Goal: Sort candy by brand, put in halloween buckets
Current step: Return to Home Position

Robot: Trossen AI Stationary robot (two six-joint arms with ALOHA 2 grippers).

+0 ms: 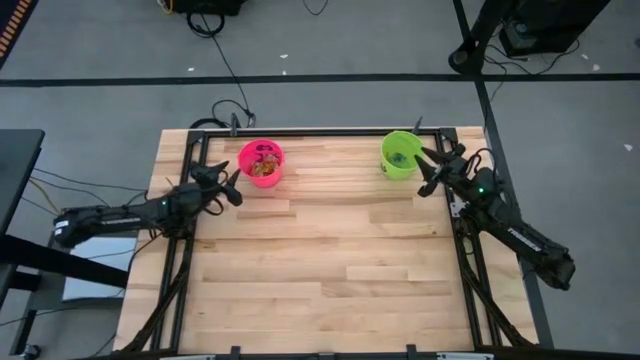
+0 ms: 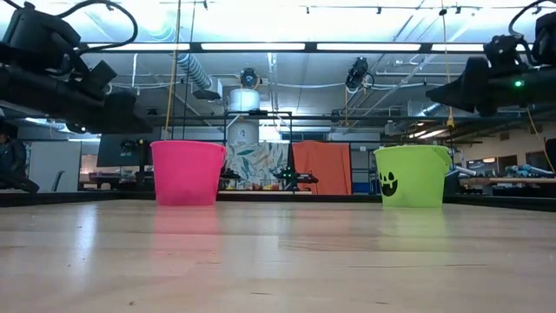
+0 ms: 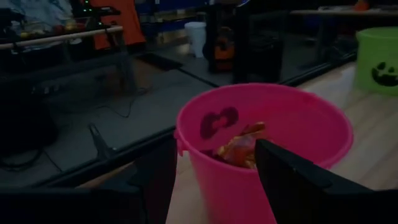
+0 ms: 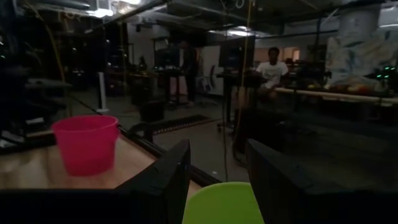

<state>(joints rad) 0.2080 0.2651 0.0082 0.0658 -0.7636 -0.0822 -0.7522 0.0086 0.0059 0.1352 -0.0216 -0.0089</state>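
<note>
The pink bucket [image 1: 261,162] stands on its base at the table's far side, left of centre, with orange-wrapped candy [image 3: 239,149] inside. The lime green bucket [image 1: 400,154], a black face on its wall [image 2: 388,183], stands at the far right and holds small dark teal pieces [image 1: 401,158]. My left gripper [image 1: 232,190] hovers open just near-left of the pink bucket, pointing at it, with nothing between its fingers [image 3: 292,180]. My right gripper [image 1: 428,170] hovers open just right of the green bucket, whose rim [image 4: 224,202] shows below the fingers.
The wooden table top [image 1: 330,260] lies bare on the near side of both buckets. A black frame rail [image 1: 320,131] runs along the far edge behind them. In the room beyond, a person [image 4: 272,65] sits at a bench.
</note>
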